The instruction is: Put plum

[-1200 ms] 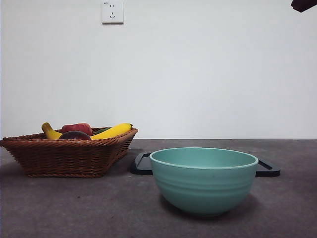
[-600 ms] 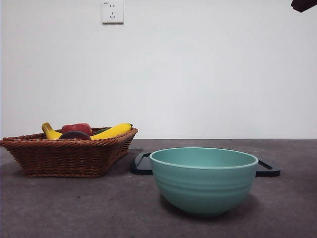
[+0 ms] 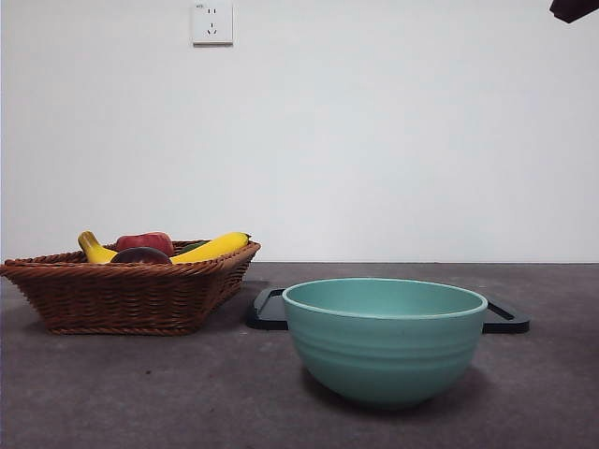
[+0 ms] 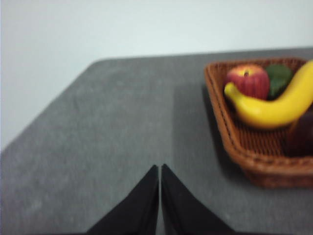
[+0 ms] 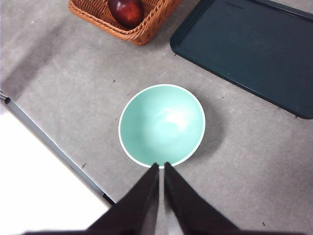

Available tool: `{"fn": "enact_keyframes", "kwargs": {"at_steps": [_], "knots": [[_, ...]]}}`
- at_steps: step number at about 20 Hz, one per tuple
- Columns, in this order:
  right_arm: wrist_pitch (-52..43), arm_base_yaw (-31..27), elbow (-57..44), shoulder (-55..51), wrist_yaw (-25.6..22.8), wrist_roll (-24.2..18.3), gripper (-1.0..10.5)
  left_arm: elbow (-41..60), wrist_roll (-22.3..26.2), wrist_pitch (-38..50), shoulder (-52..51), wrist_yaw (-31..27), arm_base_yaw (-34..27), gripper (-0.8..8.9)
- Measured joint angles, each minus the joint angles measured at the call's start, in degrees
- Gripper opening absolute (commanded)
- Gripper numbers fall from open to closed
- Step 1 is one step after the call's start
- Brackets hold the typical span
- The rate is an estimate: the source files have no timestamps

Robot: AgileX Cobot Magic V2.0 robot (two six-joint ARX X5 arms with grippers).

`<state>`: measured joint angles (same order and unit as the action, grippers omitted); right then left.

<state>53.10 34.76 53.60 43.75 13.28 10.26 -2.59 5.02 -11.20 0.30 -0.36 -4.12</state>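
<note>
The dark maroon plum (image 3: pixel 140 255) lies in the wicker basket (image 3: pixel 131 295) at the left; it also shows in the right wrist view (image 5: pixel 126 11) and at the edge of the left wrist view (image 4: pixel 302 134). A green bowl (image 3: pixel 385 337) stands empty in front; the right wrist view (image 5: pixel 162 125) sees it from above. My left gripper (image 4: pixel 160 169) is shut and empty, over bare table beside the basket (image 4: pixel 254 156). My right gripper (image 5: pixel 161 166) is shut and empty, high above the bowl's rim; one arm shows as a dark tip (image 3: pixel 574 9) at the top right corner.
The basket also holds a red apple (image 4: pixel 247 81), a yellow banana (image 4: pixel 271 105) and a green item (image 4: pixel 279 78). A dark tray (image 5: pixel 244 49) lies flat behind the bowl. The table's front edge (image 5: pixel 49 142) runs close to the bowl.
</note>
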Motion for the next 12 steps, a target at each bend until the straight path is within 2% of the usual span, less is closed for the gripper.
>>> {"fn": "enact_keyframes", "kwargs": {"at_steps": [12], "knots": [[0.0,0.0,0.0,0.0,0.0,0.0,0.1,0.07,-0.24,-1.25,0.0,-0.22,0.0,0.07]]}}
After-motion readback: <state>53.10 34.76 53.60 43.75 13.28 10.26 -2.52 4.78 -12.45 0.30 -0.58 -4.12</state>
